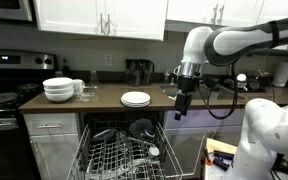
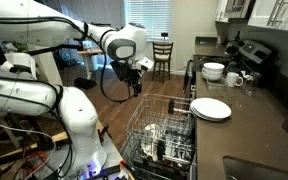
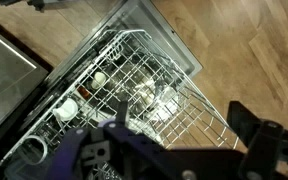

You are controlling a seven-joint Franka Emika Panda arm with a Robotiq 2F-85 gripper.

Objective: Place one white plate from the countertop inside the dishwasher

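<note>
My pincer (image 1: 181, 106) hangs released and empty, jaws spread wide, in front of the table (image 1: 106, 99) edge and higher than the open dishwasher (image 1: 102, 150). In the wrist view I look down on its pulled-out wire rack (image 3: 134, 90), which holds a few dishes. The white plate (image 1: 136, 99) lies on top of its short stack on the table, well apart from me. The stack of bowls (image 1: 59, 90) stands farther along.

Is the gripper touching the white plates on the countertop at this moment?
Apart. In both exterior views the gripper hangs in the air by the open dishwasher, with clear space between it and the white plates.
</note>
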